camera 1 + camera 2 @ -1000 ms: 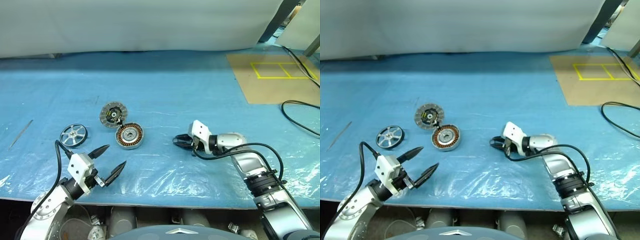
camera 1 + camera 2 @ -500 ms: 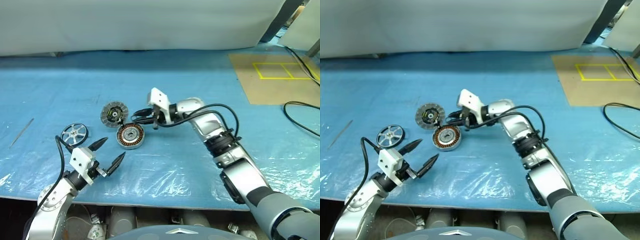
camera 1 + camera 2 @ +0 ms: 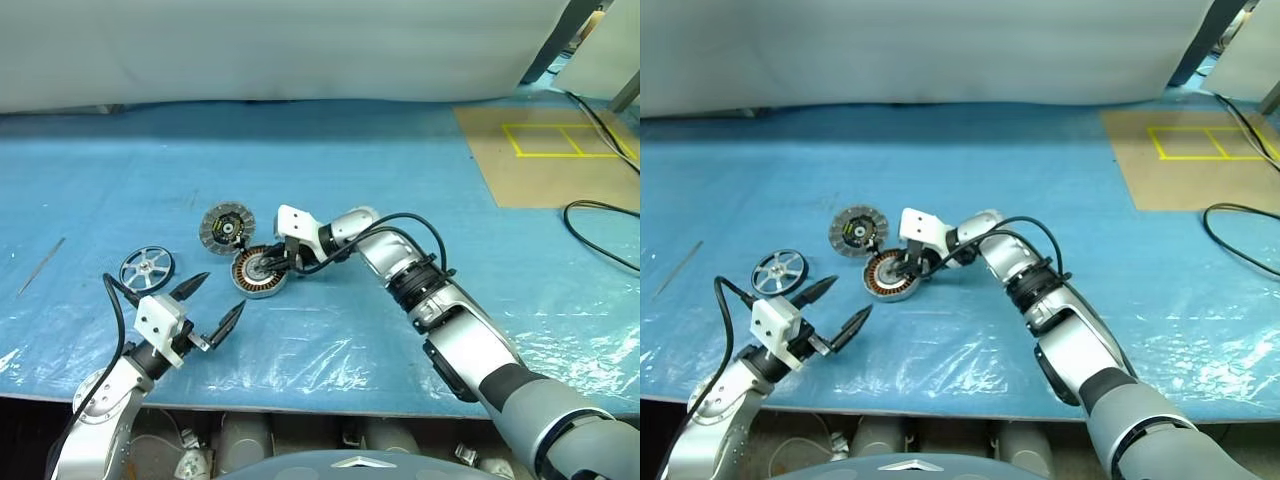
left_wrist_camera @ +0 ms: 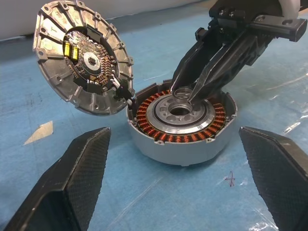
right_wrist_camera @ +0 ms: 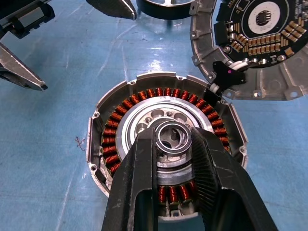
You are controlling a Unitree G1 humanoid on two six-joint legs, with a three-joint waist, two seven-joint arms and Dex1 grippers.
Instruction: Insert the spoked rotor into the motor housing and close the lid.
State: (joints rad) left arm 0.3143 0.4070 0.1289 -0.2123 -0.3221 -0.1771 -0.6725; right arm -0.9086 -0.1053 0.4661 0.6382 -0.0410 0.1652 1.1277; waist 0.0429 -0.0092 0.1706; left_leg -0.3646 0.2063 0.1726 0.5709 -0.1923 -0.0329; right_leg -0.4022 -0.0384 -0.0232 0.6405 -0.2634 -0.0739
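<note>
I've got the right gripper hanging over the motor housing, jaws drawn narrow and pinching a small metal ring right above the central hub, lined up to seat it, I reckon; whether the ring already touches the hub I can't quite tell; the lid leans open against the housing's far edge; the spoked rotor lies apart on the blue sheet; my left gripper waits nearby, jaws spread wide, empty.
</note>
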